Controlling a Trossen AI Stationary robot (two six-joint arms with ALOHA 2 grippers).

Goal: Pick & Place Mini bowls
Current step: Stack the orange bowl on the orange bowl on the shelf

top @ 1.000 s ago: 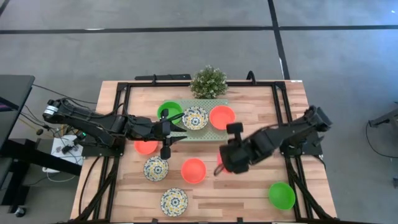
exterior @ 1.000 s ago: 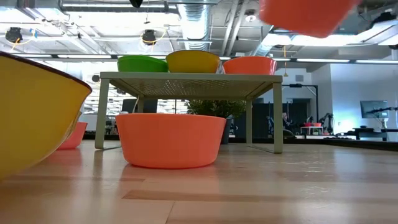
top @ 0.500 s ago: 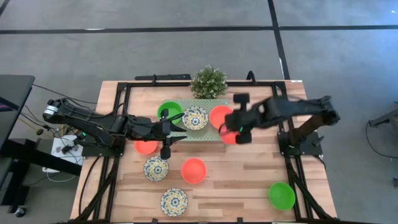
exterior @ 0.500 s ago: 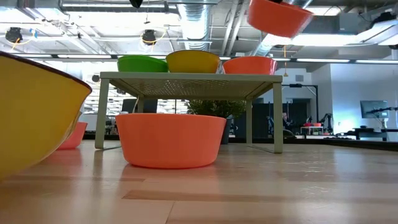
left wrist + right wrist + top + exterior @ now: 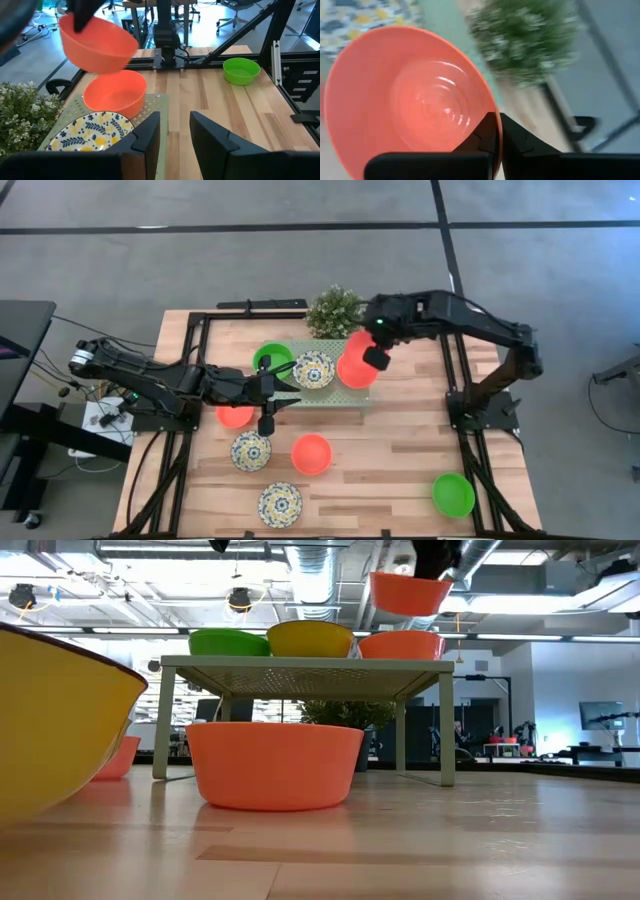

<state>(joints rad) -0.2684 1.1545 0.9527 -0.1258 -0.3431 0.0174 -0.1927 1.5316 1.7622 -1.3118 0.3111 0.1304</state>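
My right gripper [image 5: 372, 352] is shut on an orange-red mini bowl [image 5: 410, 592] and holds it in the air over the right end of the pale green platform [image 5: 330, 395]. Right under it an orange-red bowl [image 5: 352, 372] rests on the platform, beside a patterned bowl [image 5: 313, 370] and a green bowl [image 5: 268, 360]. My left gripper [image 5: 175, 135] is open and waits at the platform's near-left side, touching nothing. On the table stand more bowls: two orange-red [image 5: 311, 453] [image 5: 235, 417], two patterned [image 5: 250, 450] [image 5: 280, 504] and a green one [image 5: 453, 494]. My right gripper pinches the orange-red bowl by its rim [image 5: 489, 111], one finger [image 5: 487, 132] inside the bowl and the other outside its wall. The bowl is lifted clear and slightly tilted, above the orange-red bowl [image 5: 400, 644] on the platform.
A small bushy plant [image 5: 335, 310] stands at the table's far edge, just behind the platform and close to the right arm. Black frame rails [image 5: 455, 380] run along the table's sides. Bare wood lies between the platform and the green bowl near the right corner.
My right gripper has carried the orange-red bowl from over the table's middle toward the far edge, ending above the platform's right end, staying shut on it. In the low view the bowl has moved away and come down closer to the platform. The left arm has kept still.
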